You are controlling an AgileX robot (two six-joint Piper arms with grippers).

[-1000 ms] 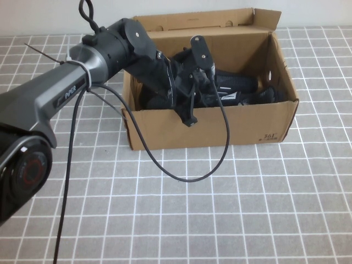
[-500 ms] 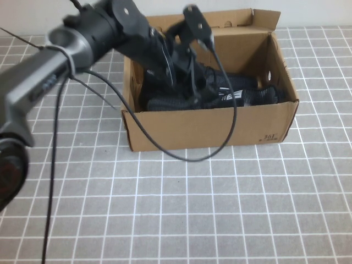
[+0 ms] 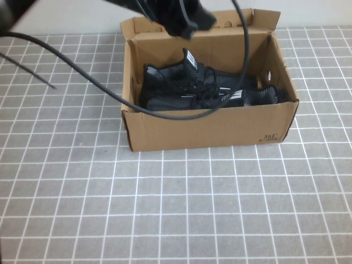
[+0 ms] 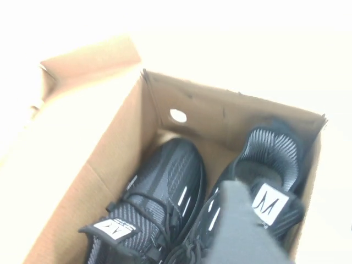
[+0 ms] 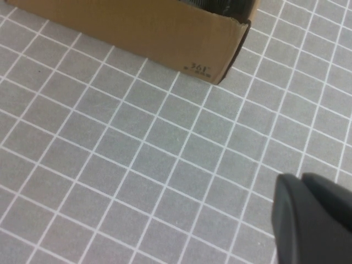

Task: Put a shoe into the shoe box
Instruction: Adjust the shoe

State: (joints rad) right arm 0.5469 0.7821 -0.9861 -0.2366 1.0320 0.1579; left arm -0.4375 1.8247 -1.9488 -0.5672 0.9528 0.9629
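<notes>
The brown cardboard shoe box (image 3: pixel 209 129) stands open at the back of the table, its lid flap up. Two near-identical black mesh sneakers lie side by side in it. The shoe (image 3: pixel 254 98) lies along the front wall and its mate (image 3: pixel 170 77) lies behind it. My left gripper (image 3: pixel 187 19) hangs above the box's back edge, open and empty. In the left wrist view one grey finger (image 4: pixel 236 231) shows over the front shoe (image 4: pixel 269 159), next to the other shoe (image 4: pixel 165 181). My right gripper (image 5: pixel 300 179) is shut and empty, high above the table, off to the right of the box.
A black cable (image 3: pixel 88 77) from the left arm loops across the box's front left corner and over the shoes. Grey tiled tabletop (image 3: pixel 176 209) spreads in front of and beside the box. The box's right end wall has a small round hole (image 4: pixel 177 115).
My left arm has lifted up and back out of the box, toward the top of the high view, leaving both shoes uncovered. The cable has swung up with it.
</notes>
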